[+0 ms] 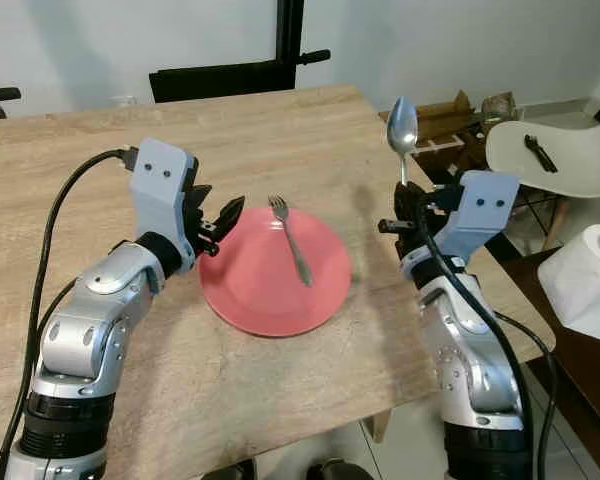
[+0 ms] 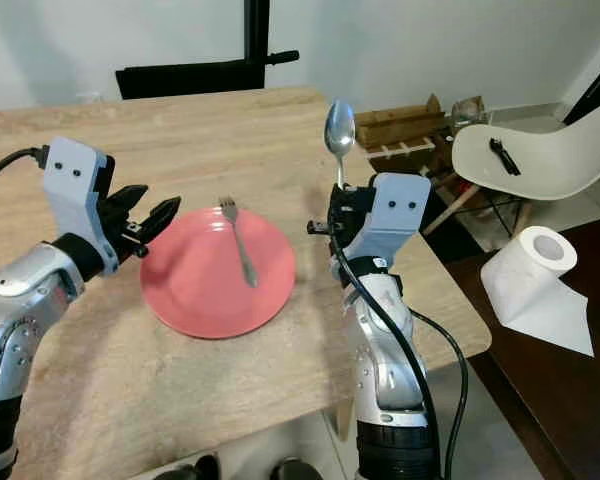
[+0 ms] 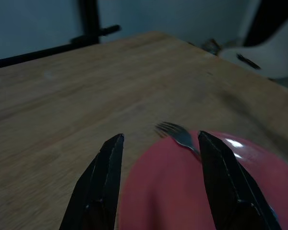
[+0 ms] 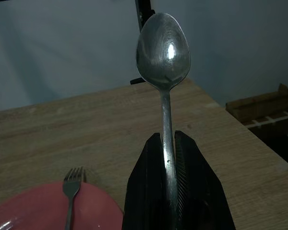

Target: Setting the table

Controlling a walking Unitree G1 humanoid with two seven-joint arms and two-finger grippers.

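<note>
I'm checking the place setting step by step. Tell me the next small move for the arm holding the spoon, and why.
Probably lower the right gripper toward the bare wooden table just right of the pink plate and lay the spoon down there. The spoon stands upright, clamped by its handle, above the table's right side; the fork already lies on the plate, and the left gripper is open at the plate's left rim.

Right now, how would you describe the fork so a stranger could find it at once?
Look at the wooden table, then at the pink plate near its front edge. The fork lies flat on that plate, prongs pointing away, while the spoon stands upright in the right gripper.
</note>
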